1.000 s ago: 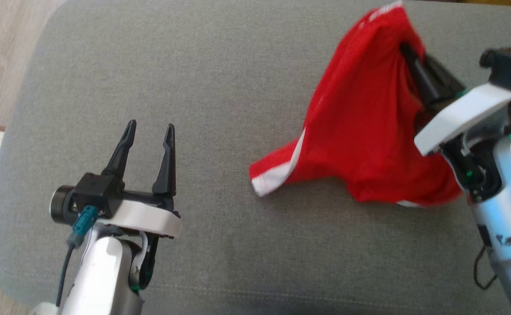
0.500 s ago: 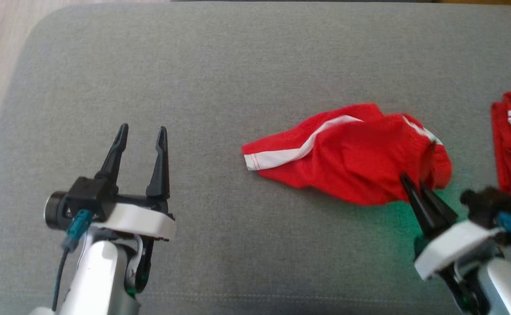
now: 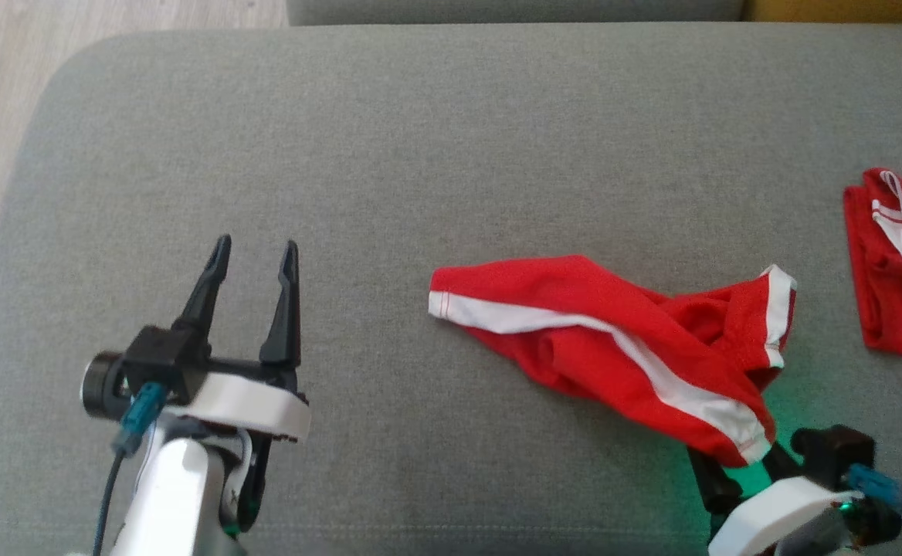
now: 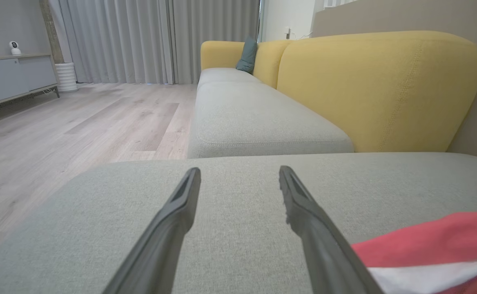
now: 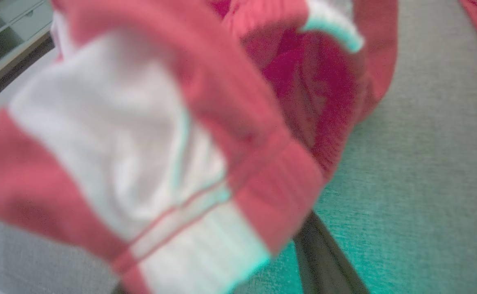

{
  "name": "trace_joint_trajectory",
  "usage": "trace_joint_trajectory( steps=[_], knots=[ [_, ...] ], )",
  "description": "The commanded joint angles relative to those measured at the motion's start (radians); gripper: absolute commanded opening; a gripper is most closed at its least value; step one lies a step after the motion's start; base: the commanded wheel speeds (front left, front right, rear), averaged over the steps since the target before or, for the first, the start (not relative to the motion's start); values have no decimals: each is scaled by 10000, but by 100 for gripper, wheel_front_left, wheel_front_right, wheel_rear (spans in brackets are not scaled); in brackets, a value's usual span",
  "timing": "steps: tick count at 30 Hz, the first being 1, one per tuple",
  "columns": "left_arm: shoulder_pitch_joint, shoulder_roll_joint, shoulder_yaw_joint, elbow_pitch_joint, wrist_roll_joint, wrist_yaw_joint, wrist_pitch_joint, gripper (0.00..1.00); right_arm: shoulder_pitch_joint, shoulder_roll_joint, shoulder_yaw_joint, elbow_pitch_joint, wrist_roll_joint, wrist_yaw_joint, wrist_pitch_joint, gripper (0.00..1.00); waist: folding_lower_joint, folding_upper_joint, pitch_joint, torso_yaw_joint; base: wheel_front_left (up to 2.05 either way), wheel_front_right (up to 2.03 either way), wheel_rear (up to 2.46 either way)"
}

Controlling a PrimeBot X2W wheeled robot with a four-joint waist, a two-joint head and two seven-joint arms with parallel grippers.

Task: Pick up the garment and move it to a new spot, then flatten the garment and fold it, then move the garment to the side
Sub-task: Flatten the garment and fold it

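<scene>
Red garment drapes over the right pincer, hiding its fingertips.

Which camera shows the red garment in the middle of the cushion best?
The head view: the whole red garment lies across the grey cushion. The left wrist view catches one corner; the right wrist view gives a blurred close-up of its hem.

Blurred red-and-white garment close up, dark finger, grey cushion
</scene>
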Motion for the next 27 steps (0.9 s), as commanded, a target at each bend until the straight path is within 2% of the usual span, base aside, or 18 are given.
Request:
trace_joint_trajectory(
  steps=[1,9,27],
  knots=[
    [-78,133,397,-247,75,-18,-49,100,-101,35,-24,-469,-72,-7,-250,100,0,0,-57,-18,0,0,0],
    [172,167,503,-286,40,63,-49,100,170,432,-711,-1886,-172,-7,-98,100,0,0,-215,-133,0,0,0],
    [326,220,586,-367,11,122,-49,100,174,425,-2053,-4595,-482,-7,690,100,0,0,-514,-228,0,0,0]
  ],
)
